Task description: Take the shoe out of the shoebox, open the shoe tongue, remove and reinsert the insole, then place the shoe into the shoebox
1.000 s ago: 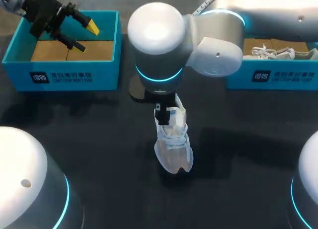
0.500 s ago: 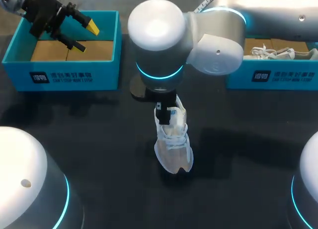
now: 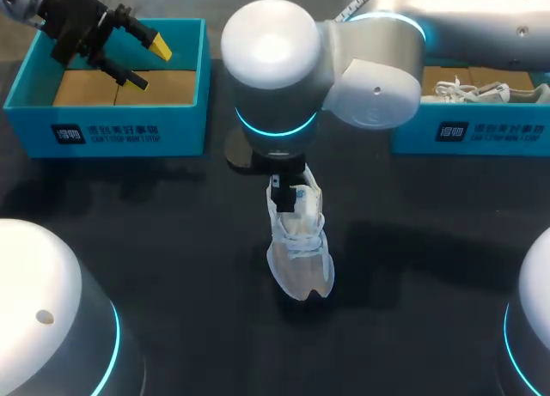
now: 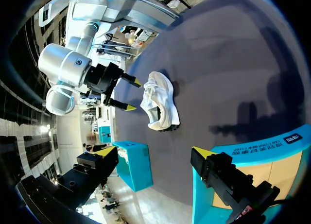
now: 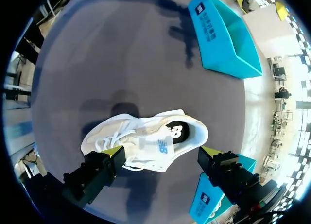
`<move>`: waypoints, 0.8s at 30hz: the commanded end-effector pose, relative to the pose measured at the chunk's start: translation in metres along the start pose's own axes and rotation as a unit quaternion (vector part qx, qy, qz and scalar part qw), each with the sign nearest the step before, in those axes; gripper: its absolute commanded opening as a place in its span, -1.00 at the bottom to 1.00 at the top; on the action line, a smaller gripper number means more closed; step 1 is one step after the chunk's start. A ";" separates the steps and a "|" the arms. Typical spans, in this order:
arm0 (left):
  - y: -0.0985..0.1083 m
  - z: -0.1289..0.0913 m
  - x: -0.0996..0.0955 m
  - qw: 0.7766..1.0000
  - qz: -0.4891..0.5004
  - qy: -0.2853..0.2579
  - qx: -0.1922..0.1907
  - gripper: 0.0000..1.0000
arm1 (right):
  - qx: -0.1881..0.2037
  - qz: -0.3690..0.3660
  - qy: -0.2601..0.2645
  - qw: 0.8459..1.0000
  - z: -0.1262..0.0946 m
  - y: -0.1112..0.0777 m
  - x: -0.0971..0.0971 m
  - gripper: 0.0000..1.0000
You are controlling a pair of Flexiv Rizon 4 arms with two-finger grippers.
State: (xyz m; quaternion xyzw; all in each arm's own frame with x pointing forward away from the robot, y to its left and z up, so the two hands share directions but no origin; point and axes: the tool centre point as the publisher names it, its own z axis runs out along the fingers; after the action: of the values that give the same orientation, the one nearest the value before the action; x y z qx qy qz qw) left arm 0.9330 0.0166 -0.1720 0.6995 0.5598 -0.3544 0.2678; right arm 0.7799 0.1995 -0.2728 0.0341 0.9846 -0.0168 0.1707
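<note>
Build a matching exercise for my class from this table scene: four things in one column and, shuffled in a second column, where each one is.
Things:
1. white shoe
2. left box
3. right box
4. left gripper

Places:
A. over the left box
B. middle of the table, below the right gripper
C. far right of the table
D. far left of the table

Pairs: 1-B, 2-D, 3-C, 4-A

Right end effector (image 4: 134, 95), fingers apart, hangs beside the white shoe (image 4: 160, 105), seemingly not touching
</note>
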 end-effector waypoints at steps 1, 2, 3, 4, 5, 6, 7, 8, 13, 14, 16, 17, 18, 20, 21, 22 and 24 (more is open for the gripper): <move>0.000 -0.001 0.000 1.000 0.001 0.001 0.001 1.00 | -0.026 -0.020 -0.001 0.999 0.002 -0.009 -0.023 1.00; 0.000 -0.001 0.000 1.000 0.001 0.001 0.001 1.00 | -0.031 -0.021 -0.001 0.999 0.004 -0.009 -0.029 1.00; 0.000 -0.001 0.000 1.000 0.001 0.001 0.001 1.00 | -0.032 -0.024 -0.003 0.999 0.004 -0.009 -0.031 1.00; 0.000 -0.001 0.000 1.000 0.001 0.001 0.001 1.00 | -0.032 -0.036 -0.007 0.999 0.007 -0.008 -0.041 1.00; 0.000 -0.001 0.000 1.000 0.001 0.001 0.001 1.00 | -0.039 -0.040 -0.007 0.998 0.009 -0.008 -0.047 1.00; 0.000 -0.001 0.000 1.000 0.001 0.001 0.001 1.00 | -0.041 -0.041 -0.007 0.998 0.010 -0.008 -0.049 1.00; 0.000 -0.001 0.000 1.000 0.001 0.001 0.001 1.00 | -0.042 -0.050 -0.005 0.998 0.015 -0.009 -0.057 1.00; 0.000 -0.001 0.000 1.000 0.001 0.001 0.001 1.00 | -0.043 -0.058 -0.005 0.997 0.018 -0.009 -0.061 1.00; 0.000 -0.001 0.000 1.000 0.001 0.001 0.001 1.00 | -0.048 -0.072 0.000 0.996 0.036 -0.008 -0.077 1.00; 0.000 -0.001 0.000 1.000 0.001 0.001 0.001 1.00 | -0.050 -0.075 0.002 0.996 0.038 -0.007 -0.078 1.00; 0.000 -0.001 0.000 1.000 0.001 0.001 0.001 1.00 | -0.050 -0.082 0.005 0.995 0.045 -0.004 -0.080 0.83; 0.000 -0.001 0.000 1.000 0.001 0.001 0.001 1.00 | -0.052 -0.084 0.007 0.995 0.047 -0.002 -0.080 0.77; 0.000 -0.001 0.000 1.000 0.001 0.001 0.001 1.00 | -0.052 -0.085 0.009 0.995 0.049 -0.001 -0.080 0.72; 0.000 -0.001 0.000 1.000 0.001 0.001 0.001 1.00 | -0.053 -0.087 0.011 0.995 0.056 0.000 -0.080 0.58; 0.000 -0.001 0.000 1.000 0.001 0.001 0.001 1.00 | -0.052 -0.088 0.012 0.995 0.058 0.000 -0.081 0.55; 0.000 -0.001 0.000 1.000 0.001 0.001 0.001 1.00 | -0.053 -0.089 0.013 0.995 0.062 0.001 -0.081 0.34; 0.000 -0.001 0.000 1.000 0.001 0.001 0.001 1.00 | -0.052 -0.090 0.015 0.994 0.066 0.001 -0.082 0.18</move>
State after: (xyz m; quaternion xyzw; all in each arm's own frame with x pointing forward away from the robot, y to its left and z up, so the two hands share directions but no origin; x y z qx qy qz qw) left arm 0.9329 0.0167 -0.1720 0.6995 0.5598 -0.3544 0.2678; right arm 0.8735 0.1879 -0.2990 -0.0626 0.9853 0.0202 0.1579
